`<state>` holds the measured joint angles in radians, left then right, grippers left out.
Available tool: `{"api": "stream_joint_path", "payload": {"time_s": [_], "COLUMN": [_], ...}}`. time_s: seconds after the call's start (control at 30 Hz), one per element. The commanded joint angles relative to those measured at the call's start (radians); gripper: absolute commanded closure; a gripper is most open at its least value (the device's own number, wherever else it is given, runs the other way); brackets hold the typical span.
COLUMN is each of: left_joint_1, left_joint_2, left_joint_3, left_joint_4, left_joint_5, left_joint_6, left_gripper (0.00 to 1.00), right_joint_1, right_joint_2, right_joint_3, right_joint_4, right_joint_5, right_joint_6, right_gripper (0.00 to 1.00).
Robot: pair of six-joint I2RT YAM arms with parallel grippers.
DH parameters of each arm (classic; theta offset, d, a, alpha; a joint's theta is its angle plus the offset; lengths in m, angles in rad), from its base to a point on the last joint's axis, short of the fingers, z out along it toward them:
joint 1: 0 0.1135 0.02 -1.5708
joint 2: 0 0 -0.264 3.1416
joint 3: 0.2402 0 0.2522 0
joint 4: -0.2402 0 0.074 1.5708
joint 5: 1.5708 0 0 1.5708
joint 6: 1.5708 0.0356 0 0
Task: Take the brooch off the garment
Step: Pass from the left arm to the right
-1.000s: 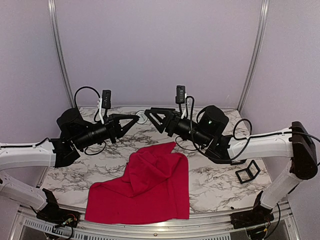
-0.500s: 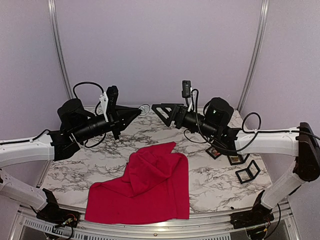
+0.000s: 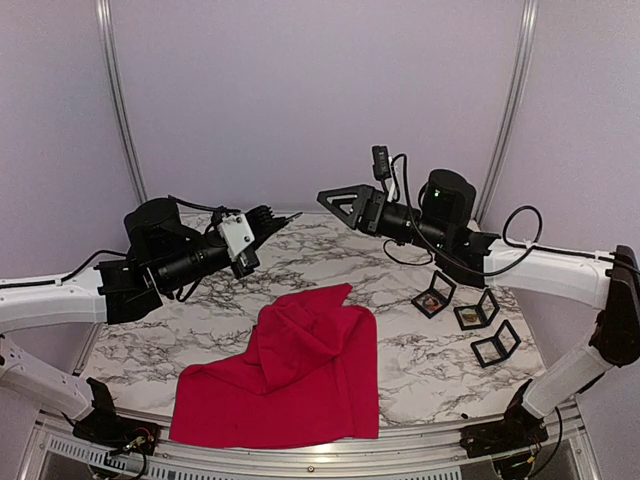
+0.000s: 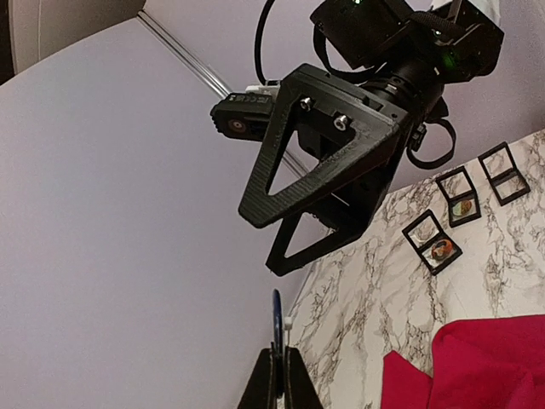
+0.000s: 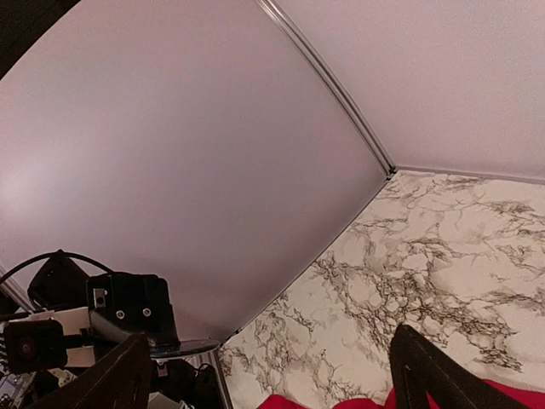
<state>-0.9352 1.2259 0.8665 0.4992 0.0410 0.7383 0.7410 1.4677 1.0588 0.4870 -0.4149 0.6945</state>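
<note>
The red T-shirt lies crumpled on the marble table at the front middle. It also shows in the left wrist view. My left gripper is raised above the table's back left. In its wrist view it is shut on a thin dark-blue disc seen edge-on, the brooch. The brooch is clear of the shirt. My right gripper hovers facing it, a short way off, open and empty. Its fingers stand wide apart in the right wrist view. The brooch shows there as a flat dark disc.
Three small black-framed display boxes sit on the table's right side. Lilac walls with metal corner rails close in the back and sides.
Both grippers have risen and drawn apart. The left wrist has rolled over. The right arm has swung up and to the right, uncovering two more display boxes. The shirt has not moved.
</note>
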Motion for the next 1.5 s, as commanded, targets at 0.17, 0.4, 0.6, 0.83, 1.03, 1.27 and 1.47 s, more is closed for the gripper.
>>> {"api": "stream_joint_path", "payload": {"time_s": [0.17, 0.4, 0.6, 0.83, 1.03, 1.27, 1.47], "left_joint_1": [-0.107, -0.136, -0.163, -0.180, -0.180, -0.181, -0.182], "left_joint_2": [0.074, 0.177, 0.283, 0.413, 0.459, 0.478, 0.487], "left_joint_3": [-0.051, -0.045, -0.070, -0.084, -0.075, -0.076, -0.076], "left_joint_4": [0.187, 0.338, 0.579, 0.904, 0.948, 0.955, 0.948], "left_joint_5": [-0.373, -0.561, -0.678, -0.734, -0.736, -0.738, -0.743], "left_joint_6": [0.398, 0.513, 0.694, 0.899, 0.930, 0.932, 0.915], "left_gripper": [1.00, 1.00, 1.00, 1.00, 1.00, 1.00, 1.00], "right_joint_1": [-0.015, -0.015, -0.023, -0.039, -0.043, -0.042, -0.042], "right_joint_2": [0.043, 0.090, 0.139, 0.174, 0.198, 0.216, 0.242], "right_joint_3": [0.133, 0.195, 0.212, 0.193, 0.194, 0.196, 0.210], "right_joint_4": [-0.198, -0.301, -0.312, -0.231, -0.209, -0.185, -0.155], "right_joint_5": [-0.098, -0.113, -0.163, -0.205, -0.217, -0.230, -0.255], "right_joint_6": [0.066, 0.079, 0.140, 0.229, 0.256, 0.278, 0.305], "right_gripper": [0.12, 0.18, 0.30, 0.40, 0.50, 0.58, 0.69]}}
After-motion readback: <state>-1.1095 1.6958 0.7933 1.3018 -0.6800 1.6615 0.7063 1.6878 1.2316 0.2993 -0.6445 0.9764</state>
